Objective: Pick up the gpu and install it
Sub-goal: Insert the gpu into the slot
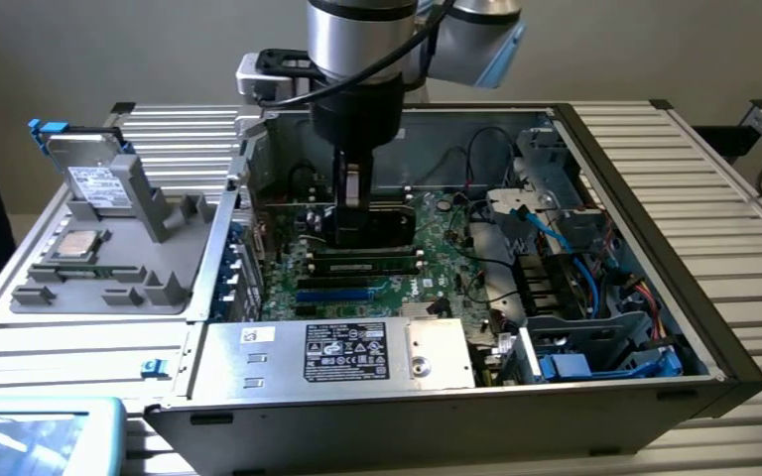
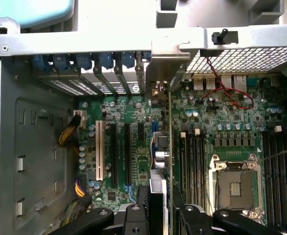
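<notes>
The open computer case [image 1: 698, 327] lies on its side with the green motherboard [image 1: 415, 283] facing up. My gripper [image 1: 358, 213] reaches down into the case and is shut on the gpu [image 1: 381, 226], a dark flat card held on edge just above the board. In the wrist view the gpu [image 2: 159, 156] runs edge-on between my two black fingers [image 2: 134, 218], directly over the motherboard [image 2: 119, 112], beside the white and black expansion slots [image 2: 99, 149]. Its silver end bracket [image 2: 159, 73] meets the case's rear slot wall. Whether the card sits in a slot cannot be told.
A silver power supply [image 1: 354, 352] fills the case's near side. Blue and black cables [image 1: 579, 278] crowd the exterior view's right. The CPU socket [image 2: 236, 183] and memory slots [image 2: 192, 161] lie beside the card. A hard drive [image 1: 96, 183] stands in a grey holder outside.
</notes>
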Robot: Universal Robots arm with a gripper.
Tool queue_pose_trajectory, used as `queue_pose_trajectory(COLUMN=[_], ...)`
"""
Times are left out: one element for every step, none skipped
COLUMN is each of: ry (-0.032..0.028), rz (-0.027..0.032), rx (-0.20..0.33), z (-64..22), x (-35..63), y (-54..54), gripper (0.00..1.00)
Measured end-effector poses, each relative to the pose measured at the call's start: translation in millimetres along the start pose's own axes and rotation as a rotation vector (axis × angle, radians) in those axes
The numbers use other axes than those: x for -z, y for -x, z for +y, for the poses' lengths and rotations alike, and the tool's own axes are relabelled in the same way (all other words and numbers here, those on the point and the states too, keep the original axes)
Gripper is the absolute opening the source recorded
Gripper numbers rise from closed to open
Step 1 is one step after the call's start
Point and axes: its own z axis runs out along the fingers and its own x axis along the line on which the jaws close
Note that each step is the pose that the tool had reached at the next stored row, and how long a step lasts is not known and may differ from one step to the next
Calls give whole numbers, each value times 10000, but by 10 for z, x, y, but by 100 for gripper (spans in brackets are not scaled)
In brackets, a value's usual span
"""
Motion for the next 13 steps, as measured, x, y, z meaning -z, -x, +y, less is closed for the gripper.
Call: queue_pose_trajectory(ry=[11,22,32,44,56,69,78,87,88,88,89,89,88], rz=[-47,-112,-178,-252,-324,-382,-400,-398,-396,-396,-395,-396,-398], rx=[3,8,13,18,22,26,28,26,26,26,27,27,29], z=[-1,-2,-4,-5,-6,-7,-8,-8,-8,-8,-9,-9,-9], x=[-9,-17,-24,-31,-37,-47,-63,-72,-71,-71,-71,-76,-89], y=[-14,-32,-48,-64,-80,-97,-103,-104,-105,-105,-105,-105,-105], gripper=[29,29,29,29,29,29,29,29,29,29,29,29,29])
